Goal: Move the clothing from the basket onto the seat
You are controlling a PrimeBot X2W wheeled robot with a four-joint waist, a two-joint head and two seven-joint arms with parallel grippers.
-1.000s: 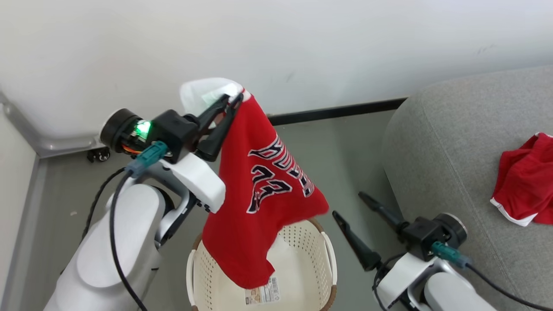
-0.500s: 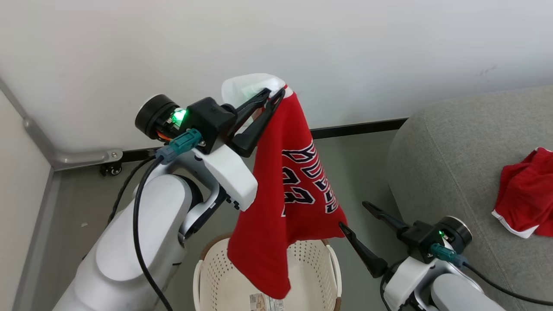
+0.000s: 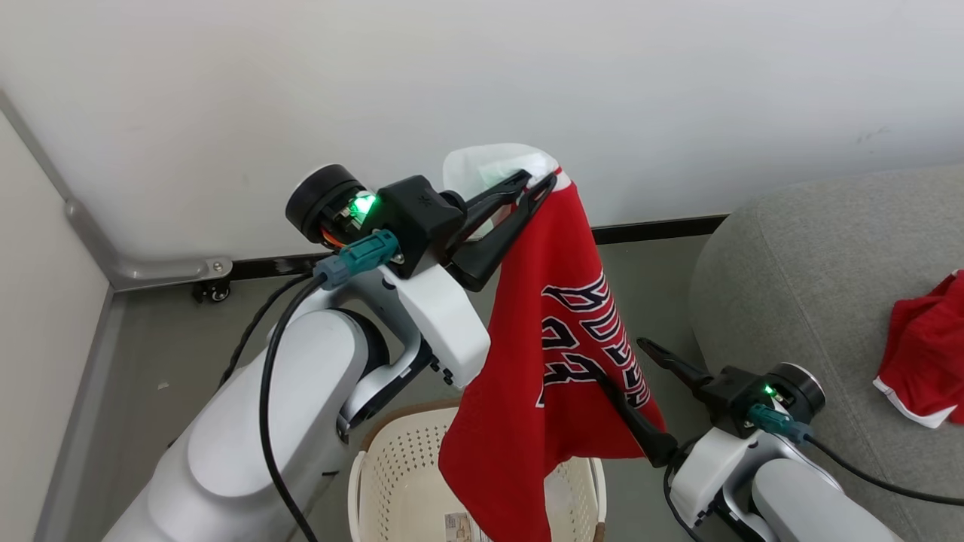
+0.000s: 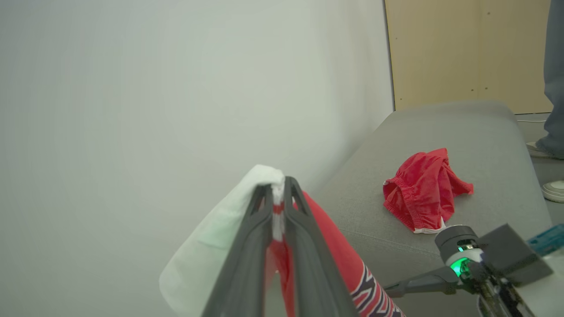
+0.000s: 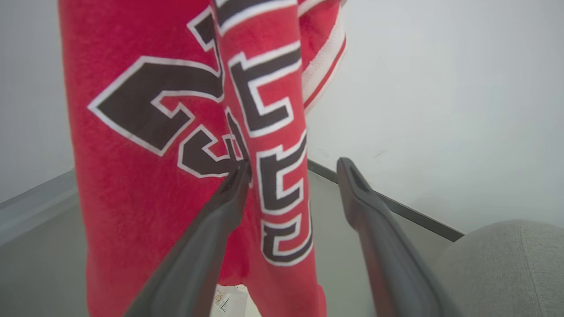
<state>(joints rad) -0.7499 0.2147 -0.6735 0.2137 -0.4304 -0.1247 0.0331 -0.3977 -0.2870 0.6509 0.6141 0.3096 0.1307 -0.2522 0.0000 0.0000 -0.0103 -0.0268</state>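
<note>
My left gripper (image 3: 541, 181) is shut on the top edge of a red jersey (image 3: 557, 376), the clothing, which hangs free with its white lining showing at the top. In the left wrist view the jaws (image 4: 277, 184) pinch the cloth (image 4: 328, 233). The jersey's lower end dangles over the cream basket (image 3: 392, 482). My right gripper (image 3: 619, 360) is open beside the jersey. In the right wrist view a fold of the jersey (image 5: 269, 132) hangs between its fingers (image 5: 293, 169). The grey seat (image 3: 791, 286) is on the right, with a red garment (image 3: 926, 354) lying on it.
A white wall with a dark skirting strip (image 3: 663, 226) stands behind. Grey floor (image 3: 151, 354) lies left of the basket. The left wrist view shows a wooden panel (image 4: 467, 53) beyond the seat (image 4: 449, 132) and a person's leg (image 4: 554, 75) and shoe (image 4: 553, 190) at the far right.
The head camera has shifted. My left arm has carried the jersey rightward, so the cloth now overlaps my right gripper's near finger; the jersey's lower end still hangs over the basket.
</note>
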